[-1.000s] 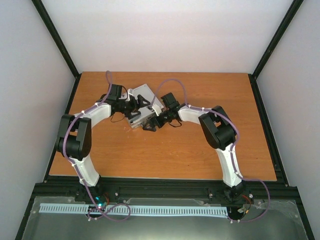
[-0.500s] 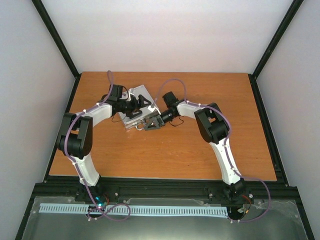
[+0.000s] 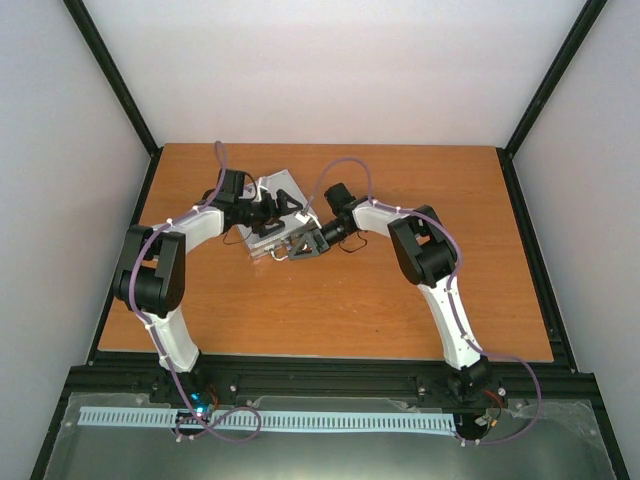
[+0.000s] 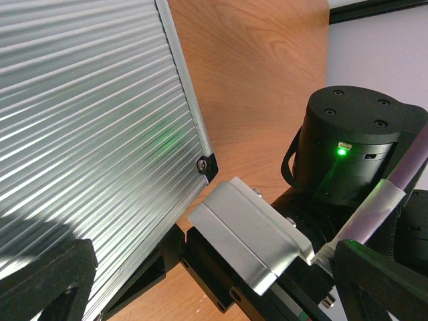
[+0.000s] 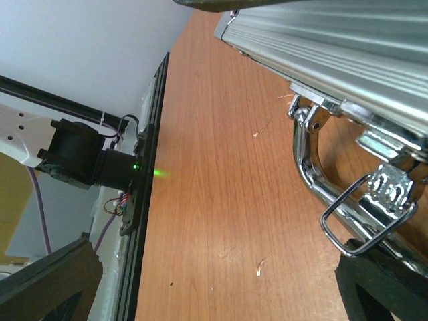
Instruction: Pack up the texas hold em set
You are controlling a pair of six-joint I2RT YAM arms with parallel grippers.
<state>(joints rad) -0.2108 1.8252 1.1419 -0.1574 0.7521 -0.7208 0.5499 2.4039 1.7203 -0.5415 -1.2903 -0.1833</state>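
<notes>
Right arm's elbow has drawn in toward 9 o'clock over the last second, and the near corner of the case (image 3: 281,186) has slid slightly the same way; almost nothing changed in the last half second. Case: closed, silver, finely ribbed lid, black corner cap (image 4: 206,165), with a chrome handle (image 5: 313,167) and a wire-loop latch (image 5: 391,190) on one edge. It lies on the wooden table (image 3: 360,300) at about 11 o'clock from the table's centre. Long axis reads roughly 8-to-2 o'clock, and the handle edge faces about 5 o'clock. Left gripper (image 3: 268,212) is spread wide over the lid and clasps nothing. Right gripper (image 3: 300,243) is also spread wide, just beside the handle edge, and does not pinch it.
</notes>
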